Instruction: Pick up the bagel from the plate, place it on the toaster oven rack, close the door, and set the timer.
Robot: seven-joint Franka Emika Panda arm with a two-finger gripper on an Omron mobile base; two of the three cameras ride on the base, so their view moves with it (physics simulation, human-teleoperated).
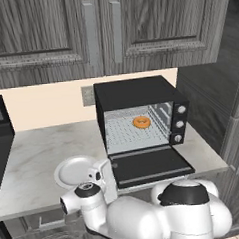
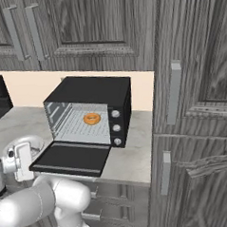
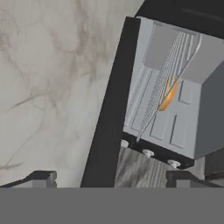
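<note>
Already the bagel (image 1: 141,122) sits on the oven rack (image 1: 130,135), so the plate (image 1: 74,170) on the bench (image 1: 34,162) lies bare; the hand (image 3: 109,178), fingers apart and holding nothing, hovers by the dropped door (image 1: 149,165), likely to shut it.

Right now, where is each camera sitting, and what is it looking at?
Left base view: behind the arm's left, looking forward and down at the toaster oven; the white arm fills the bottom, and the open gripper hangs by the plate.
Right base view: behind the arm's right, facing the same oven; the arm crosses the lower left.
Hand view: on the hand, looking into the oven from the side; dark fingertips rise at the bottom.
All three share the bagel on the rack.
</note>
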